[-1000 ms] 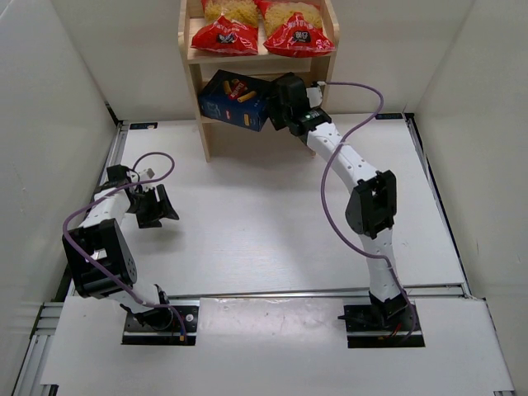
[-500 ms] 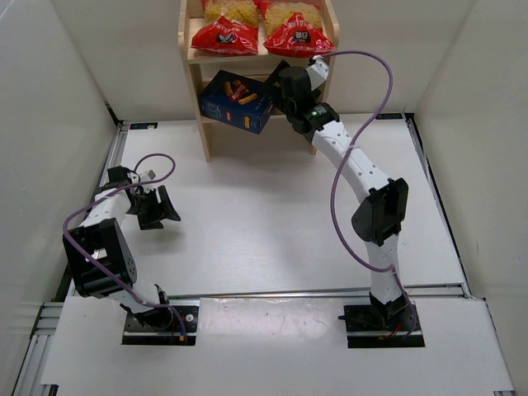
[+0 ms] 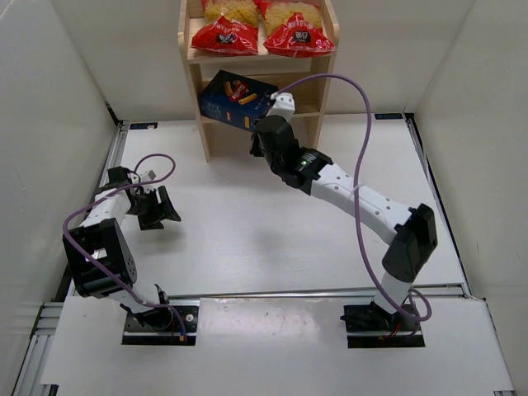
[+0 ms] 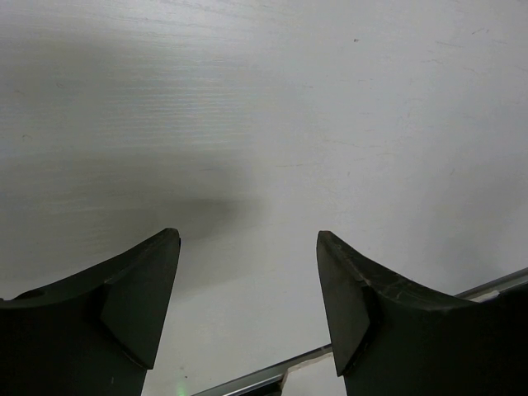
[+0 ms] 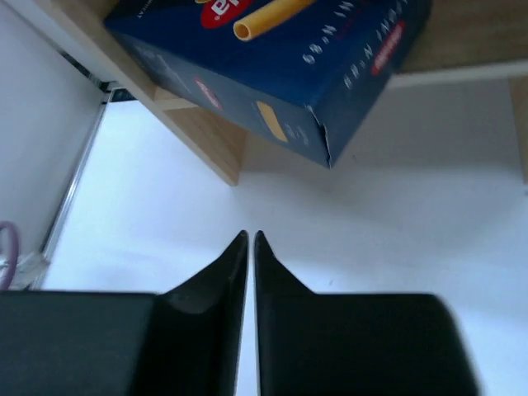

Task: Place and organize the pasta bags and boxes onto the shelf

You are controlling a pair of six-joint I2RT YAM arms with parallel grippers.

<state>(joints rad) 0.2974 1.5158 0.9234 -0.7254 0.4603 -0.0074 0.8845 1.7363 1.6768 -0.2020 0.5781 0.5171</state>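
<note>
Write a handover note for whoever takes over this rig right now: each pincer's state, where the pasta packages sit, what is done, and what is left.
The left pincer is open and empty, over the table.
The right pincer is shut and empty, just in front of the shelf.
The blue box lies askew on the lower board, one corner past the front edge.
The left red bag and right red bag lie side by side on the board above.
Done: all three packages are on the shelf.
Left: probably only squaring the box up and nudging it fully onto its board.
</note>
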